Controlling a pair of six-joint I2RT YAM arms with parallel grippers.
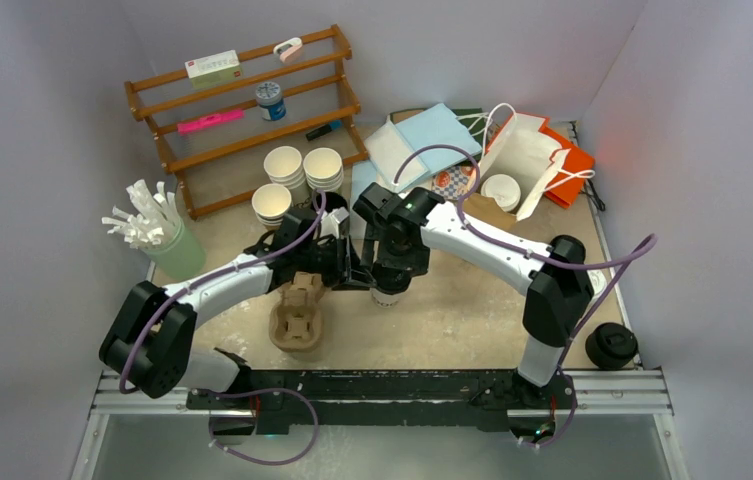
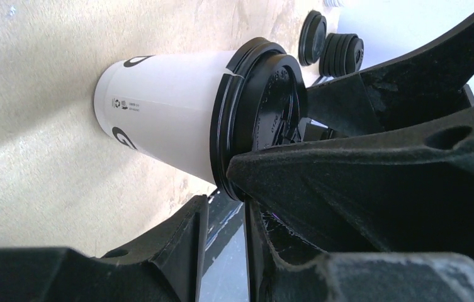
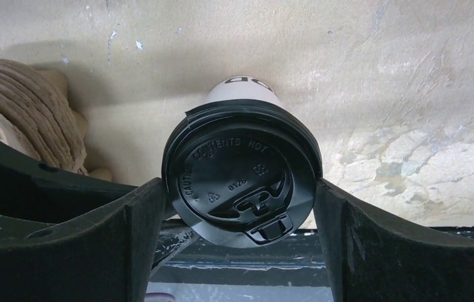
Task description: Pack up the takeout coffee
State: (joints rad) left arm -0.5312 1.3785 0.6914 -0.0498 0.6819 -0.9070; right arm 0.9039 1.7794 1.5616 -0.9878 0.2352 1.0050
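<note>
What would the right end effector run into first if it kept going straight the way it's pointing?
The black lid of the white cup: the right end effector brackets it, fingers apparently touching its rim. Beyond lies the table.

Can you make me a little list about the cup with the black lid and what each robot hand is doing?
cup: white paper cup, upright, seems to stand on the table
lid: black lid, on the cup
right gripper: closed on the lid's rim from both sides
left gripper: close beside the cup, holding nothing; open or shut unclear
tray: brown pulp tray, to the left of the cup, no cup seen in it
</note>
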